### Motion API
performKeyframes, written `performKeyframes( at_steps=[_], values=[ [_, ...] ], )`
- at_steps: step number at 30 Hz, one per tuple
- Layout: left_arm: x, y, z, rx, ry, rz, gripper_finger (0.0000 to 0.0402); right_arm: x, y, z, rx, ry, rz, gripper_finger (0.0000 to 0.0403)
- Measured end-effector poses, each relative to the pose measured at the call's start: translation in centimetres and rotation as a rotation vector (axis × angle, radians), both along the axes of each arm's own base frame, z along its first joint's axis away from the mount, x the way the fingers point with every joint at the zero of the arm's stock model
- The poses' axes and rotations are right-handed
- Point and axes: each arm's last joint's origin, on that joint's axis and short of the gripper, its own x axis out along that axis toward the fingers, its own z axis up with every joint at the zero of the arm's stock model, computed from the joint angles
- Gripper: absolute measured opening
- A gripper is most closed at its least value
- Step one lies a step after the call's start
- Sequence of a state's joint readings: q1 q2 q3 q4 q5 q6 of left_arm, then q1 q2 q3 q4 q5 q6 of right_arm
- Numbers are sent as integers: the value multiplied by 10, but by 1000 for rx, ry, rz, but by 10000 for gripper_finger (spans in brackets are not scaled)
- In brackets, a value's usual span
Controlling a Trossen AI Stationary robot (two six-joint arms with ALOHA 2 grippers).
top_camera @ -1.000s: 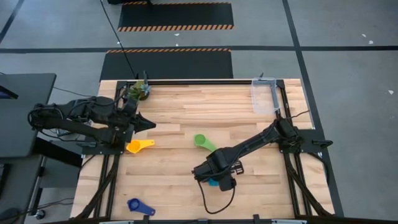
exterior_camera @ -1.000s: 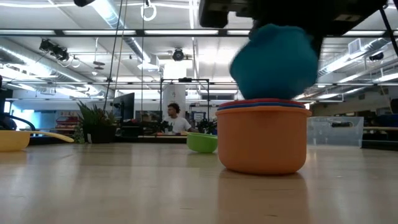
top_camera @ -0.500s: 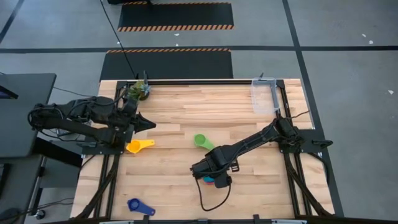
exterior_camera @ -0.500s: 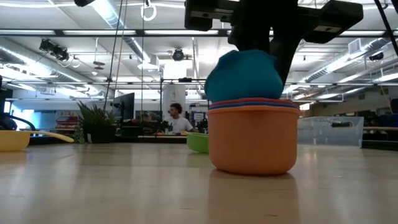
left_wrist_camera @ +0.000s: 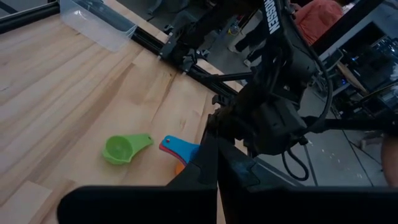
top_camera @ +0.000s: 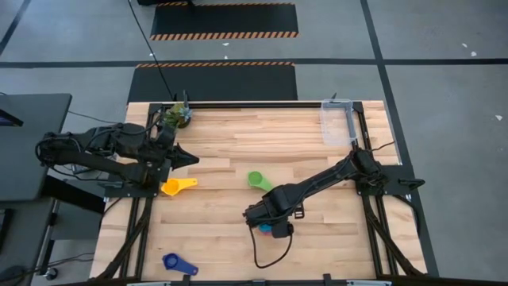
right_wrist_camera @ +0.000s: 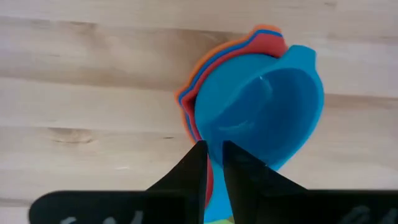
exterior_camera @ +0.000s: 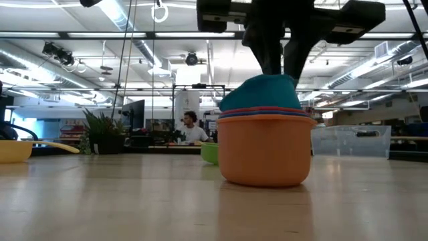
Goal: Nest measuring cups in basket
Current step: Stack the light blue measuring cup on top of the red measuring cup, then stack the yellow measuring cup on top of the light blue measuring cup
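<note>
Light blue cup (right_wrist_camera: 261,109) under right hand (right_wrist_camera: 213,155)

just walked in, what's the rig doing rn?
Nesting measuring cups. The right hand is over the stack near the front middle of the table, its fingers slightly open over the light blue cup, which sits in the red cup inside the orange cup. The green cup, yellow cup and dark blue cup lie loose on the table. The clear basket sits at the back right corner, nothing visible in it. The left arm waits at the left edge.
</note>
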State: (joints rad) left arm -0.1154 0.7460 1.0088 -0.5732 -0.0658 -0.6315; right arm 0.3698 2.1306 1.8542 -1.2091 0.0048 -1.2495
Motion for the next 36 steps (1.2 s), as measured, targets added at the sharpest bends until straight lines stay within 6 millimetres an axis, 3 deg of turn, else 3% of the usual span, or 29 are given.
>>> performKeyframes(
  at_steps=[12,20,25,30,36],
  values=[
    [0,0,0,0,1,0,4,-2,-2,6,2,-11,-104,58],
    [0,0,0,-1,2,1,4,-10,-6,30,20,-66,-132,58],
    [0,0,-2,-1,19,2,4,-19,-22,55,-99,-160,-234,54],
    [3,0,-13,11,128,28,4,-39,-61,95,-174,-246,-515,35],
    [22,0,-28,36,263,89,4,-70,-102,144,72,-319,-1069,6]
  ],
)
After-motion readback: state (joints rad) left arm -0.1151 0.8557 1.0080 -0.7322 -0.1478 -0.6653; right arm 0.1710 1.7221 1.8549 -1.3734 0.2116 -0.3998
